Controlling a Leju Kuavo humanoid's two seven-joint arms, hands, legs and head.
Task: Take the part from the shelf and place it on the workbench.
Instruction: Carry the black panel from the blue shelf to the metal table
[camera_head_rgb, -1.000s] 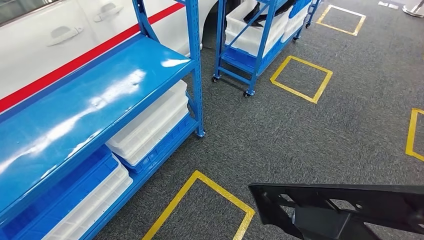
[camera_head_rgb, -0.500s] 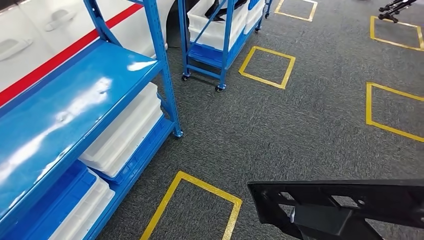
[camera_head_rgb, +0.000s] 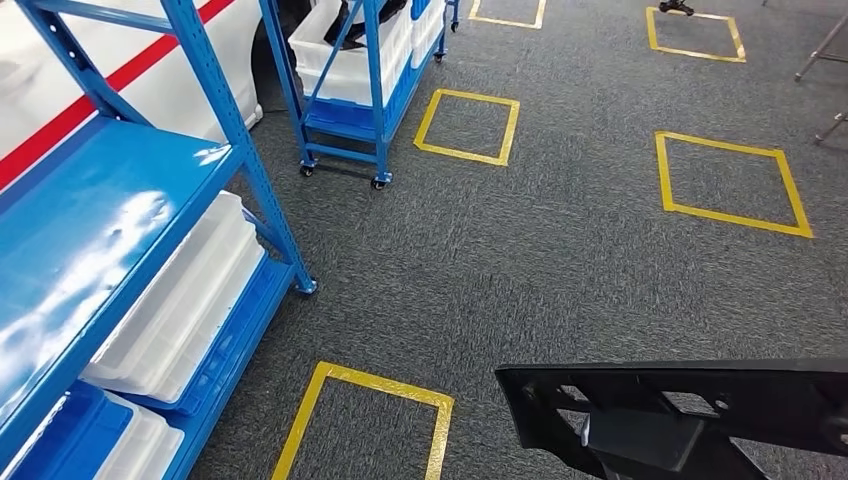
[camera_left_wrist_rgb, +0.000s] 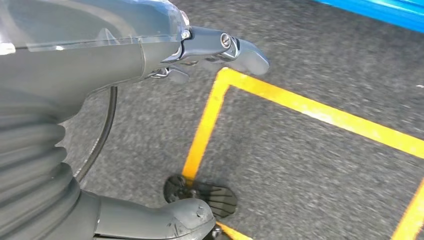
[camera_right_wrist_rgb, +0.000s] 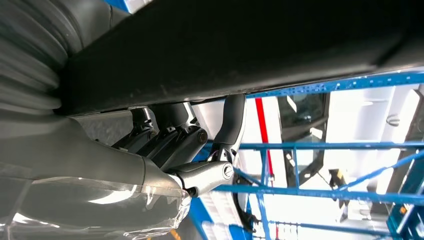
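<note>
Held low at the front by the right hand (camera_right_wrist_rgb: 170, 150), fingers (camera_right_wrist_rgb: 232, 120) curled around its edge: matte black ribbed plastic part (camera_head_rgb: 690, 410). Left hand (camera_left_wrist_rgb: 150, 55) empty, fingers loosely apart above speckled grey carpet (camera_head_rgb: 560, 250) with yellow taped squares (camera_head_rgb: 730, 185). Glossy blue steel shelf (camera_head_rgb: 90, 230) alongside.

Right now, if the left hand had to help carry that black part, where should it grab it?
Probably the black part's free end rail nearest the left hand, approached from the robot's left: that edge is a bare bar beside openings that fingers could hook through.

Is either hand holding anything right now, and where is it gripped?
The right hand grips the black part along its long edge. The left hand holds nothing.
</note>
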